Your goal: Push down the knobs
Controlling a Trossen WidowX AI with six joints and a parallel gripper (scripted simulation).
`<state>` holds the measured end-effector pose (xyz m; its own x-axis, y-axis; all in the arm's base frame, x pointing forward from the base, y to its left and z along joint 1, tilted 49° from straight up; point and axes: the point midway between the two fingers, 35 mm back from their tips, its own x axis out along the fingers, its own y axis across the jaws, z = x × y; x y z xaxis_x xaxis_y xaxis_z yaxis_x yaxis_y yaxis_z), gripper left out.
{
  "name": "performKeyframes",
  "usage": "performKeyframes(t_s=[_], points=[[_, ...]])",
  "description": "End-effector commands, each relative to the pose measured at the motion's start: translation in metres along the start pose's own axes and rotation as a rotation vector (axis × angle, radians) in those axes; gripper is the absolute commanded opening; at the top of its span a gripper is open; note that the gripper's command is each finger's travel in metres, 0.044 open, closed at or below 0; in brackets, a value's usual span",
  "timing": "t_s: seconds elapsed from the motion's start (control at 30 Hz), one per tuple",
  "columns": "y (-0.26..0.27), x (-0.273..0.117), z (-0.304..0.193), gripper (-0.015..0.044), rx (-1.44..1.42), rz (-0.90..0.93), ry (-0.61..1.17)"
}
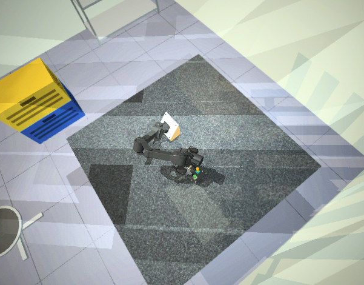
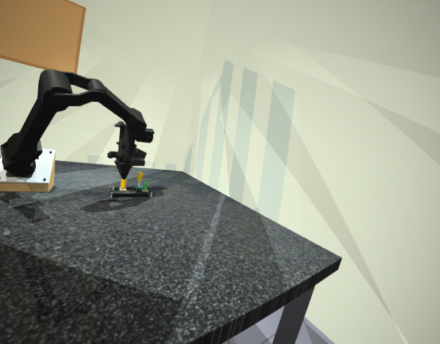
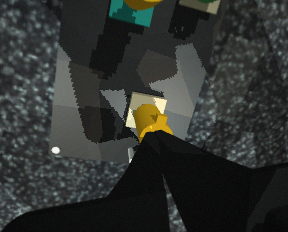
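The dark circuit board (image 1: 201, 174) (image 2: 131, 192) (image 3: 64, 129) stands on short legs. My gripper (image 2: 124, 178) (image 3: 154, 139) is shut and empty, its tips at the top of one yellow knob (image 2: 123, 183) (image 3: 147, 116). That knob stands upright at its cream potentiometer (image 3: 139, 99), with no bare shaft visible in the exterior view; a small gap cannot be ruled out. The other yellow knob (image 1: 197, 168) (image 2: 140, 176) (image 3: 141, 2) stands high, with bare shaft showing above its teal potentiometer (image 1: 197, 172) (image 2: 138, 187) (image 3: 117, 12). The fingertips are hidden in the top view.
A green knob (image 1: 194, 176) (image 2: 145, 185) sits low on a third potentiometer, beside the teal one. The arm's base plate (image 2: 45, 162) is on a wooden block (image 2: 23, 187) to the board's left in the exterior view. The speckled dark table (image 1: 175, 214) (image 2: 138, 252) surrounds them.
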<state>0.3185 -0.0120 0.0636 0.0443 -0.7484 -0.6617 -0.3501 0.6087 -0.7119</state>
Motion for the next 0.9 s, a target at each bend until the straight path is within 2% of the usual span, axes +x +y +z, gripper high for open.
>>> performKeyframes(t_s=[0.0,0.43,0.7,0.87], points=[[-0.003,0.004,0.001,0.0000,0.020,0.003,0.019],[-0.003,-0.017,0.001,0.0000,0.020,0.003,0.019],[-0.004,-0.014,0.000,0.0210,0.017,0.001,0.015],[0.013,-0.025,0.006,0.0079,-0.085,0.016,-0.011]])
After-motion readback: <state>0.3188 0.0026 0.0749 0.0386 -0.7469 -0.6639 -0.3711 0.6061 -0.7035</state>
